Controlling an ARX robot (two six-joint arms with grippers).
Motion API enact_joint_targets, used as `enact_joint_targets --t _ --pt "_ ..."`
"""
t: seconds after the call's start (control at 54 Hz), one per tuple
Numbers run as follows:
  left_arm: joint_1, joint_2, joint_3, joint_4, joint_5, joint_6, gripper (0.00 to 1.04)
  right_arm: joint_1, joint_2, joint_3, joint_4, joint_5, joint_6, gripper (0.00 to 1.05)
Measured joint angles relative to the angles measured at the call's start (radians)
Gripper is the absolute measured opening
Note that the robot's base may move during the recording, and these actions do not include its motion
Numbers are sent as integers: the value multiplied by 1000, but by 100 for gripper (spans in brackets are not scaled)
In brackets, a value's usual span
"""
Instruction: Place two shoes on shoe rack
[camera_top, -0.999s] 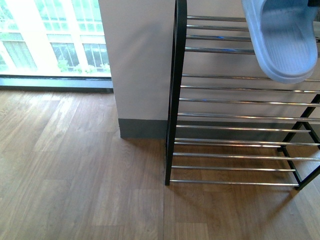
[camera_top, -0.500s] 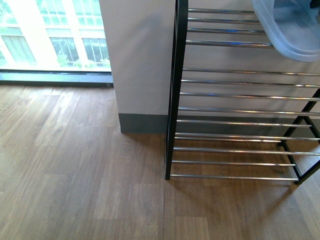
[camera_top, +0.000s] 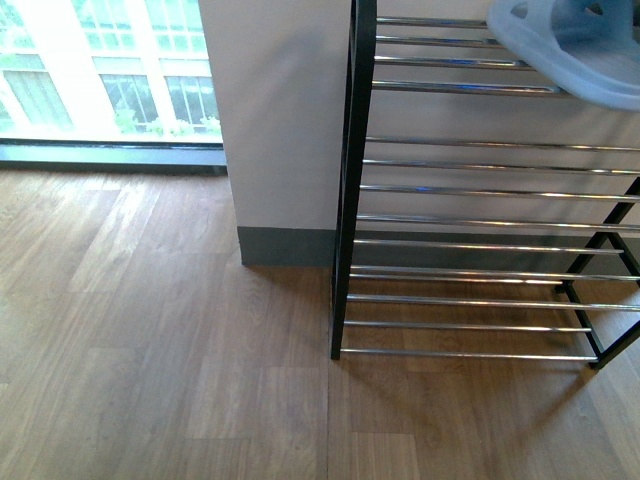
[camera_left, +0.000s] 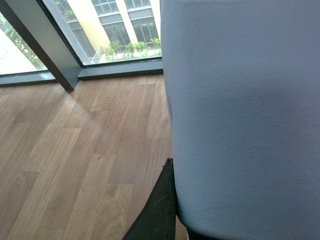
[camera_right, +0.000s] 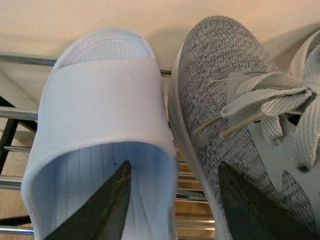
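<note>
Slide (camera_top: 580, 60) dropped flatter; wrist view reveals sneaker (camera_right: 240, 115).

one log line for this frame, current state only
right claw: open, above slide sandal | sandal: on shoe rack top tier beside grey sneaker | left claw: state unclear

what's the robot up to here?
It's loading shoes onto the shoe rack. In the right wrist view, the right gripper is over the top bars with one finger inside the pale blue slide sandal, which lies beside a grey knit sneaker. It is not gripping the sandal. The left wrist view shows mostly a grey surface and floor.
</note>
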Motion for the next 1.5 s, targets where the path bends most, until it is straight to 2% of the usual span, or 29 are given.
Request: enact_joint_targets --t 0.185,0.241,0.481,0.666,0.833,0.925,1.018,1.073,1.092,1.147,1.203,1.258,1.332,1.499 --pt "0 0 0 0 0 0 2 11 -181 -198 180 -25 32 91" --pt "0 0 0 0 0 0 2 16 -226 -251 229 -44 52 97" --pt "0 0 0 0 0 0 2 50 -509 -610 559 -60 89 96" --pt "0 0 0 0 0 0 2 40 -687 -848 768 -20 111 96" --pt "0 0 0 0 0 0 2 36 -869 -1110 905 72 160 96" --pt "0 0 0 0 0 0 2 43 -898 -1207 963 138 201 96" --pt "0 0 0 0 0 0 2 58 -853 -1307 1134 236 188 96" --pt "0 0 0 0 0 0 2 61 -840 -1316 1159 241 179 96" --pt "0 0 0 0 0 0 2 60 -843 -1315 1156 227 175 95" --pt "0 0 0 0 0 0 2 31 -898 -1300 1014 35 143 86" --pt "0 0 0 0 0 0 2 27 -947 -1308 914 -93 128 77" --pt "0 0 0 0 0 0 2 35 -990 -1334 869 -158 117 67" --pt "0 0 0 0 1 0 2 47 -1035 -1368 851 -155 108 53" --pt "0 0 0 0 0 0 2 68 -1109 -1409 822 -129 102 30"
